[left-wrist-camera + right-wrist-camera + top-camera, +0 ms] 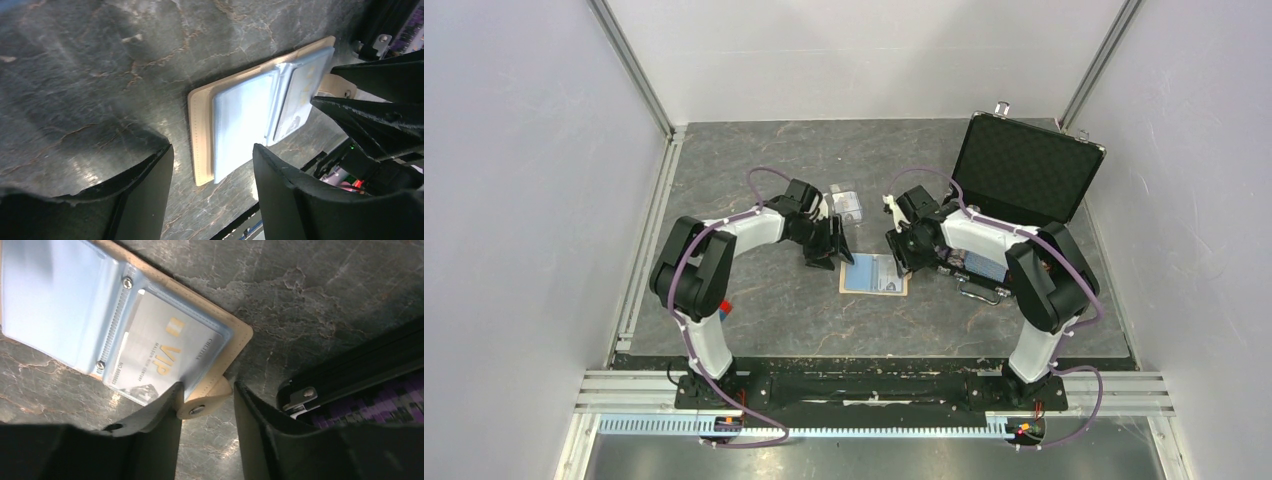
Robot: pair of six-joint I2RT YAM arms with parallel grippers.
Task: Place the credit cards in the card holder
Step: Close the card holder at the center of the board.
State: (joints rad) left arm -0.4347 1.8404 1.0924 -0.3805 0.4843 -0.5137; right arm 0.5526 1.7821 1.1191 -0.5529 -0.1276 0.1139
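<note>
The tan card holder lies open on the table between both grippers, its light blue pockets facing up. One grey credit card with gold "VIP" print sits inside the right pocket. Another pale credit card lies on the table just behind the left arm's wrist. My left gripper hovers open off the holder's left end with nothing between its fingers. My right gripper is open at the holder's right end. The snap tab pokes between its fingers and touches the left finger.
A black case stands open at the back right, its tray of purple chips right beside my right gripper. A small red and blue block lies by the left arm. White walls close in the table on three sides.
</note>
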